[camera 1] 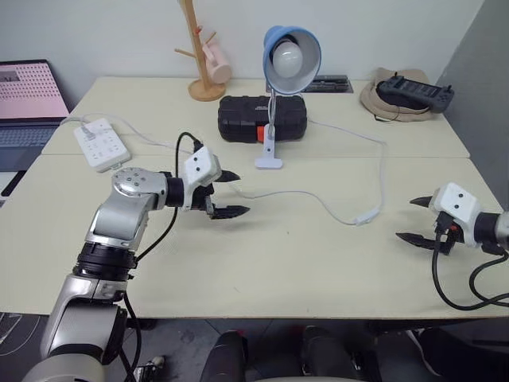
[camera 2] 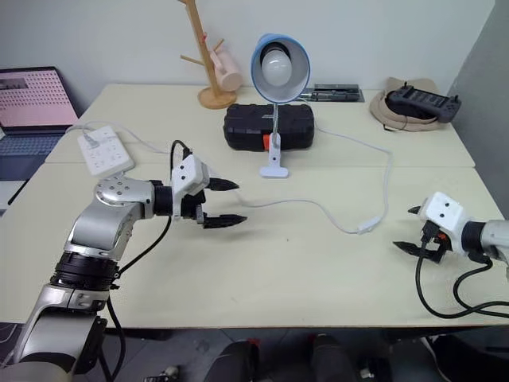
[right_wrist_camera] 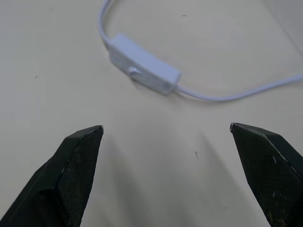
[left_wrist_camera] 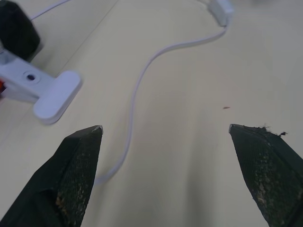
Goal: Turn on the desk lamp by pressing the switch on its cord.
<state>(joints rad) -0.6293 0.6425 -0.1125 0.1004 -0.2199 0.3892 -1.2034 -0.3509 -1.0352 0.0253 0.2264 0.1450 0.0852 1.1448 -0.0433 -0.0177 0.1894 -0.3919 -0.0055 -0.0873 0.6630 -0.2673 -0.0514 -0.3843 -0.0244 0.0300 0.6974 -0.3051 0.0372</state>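
The desk lamp (camera 1: 291, 56) is seen unlit at the table's back. The switch (right_wrist_camera: 144, 70) lies between both empty, wide-spread grippers, nearer the right gripper (camera 1: 415, 220), which is best closed before pressing its rocker.

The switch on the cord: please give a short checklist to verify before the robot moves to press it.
1. The switch lies free on the table, nothing covering it: ok.
2. Right gripper open, holding nothing: ok.
3. Left gripper open, holding nothing: ok.
4. Right gripper faces the switch, path between them bare: ok.
5. Desk lamp upright; bulb looks unlit: ok.
6. The cord runs from lamp base to switch: ok.
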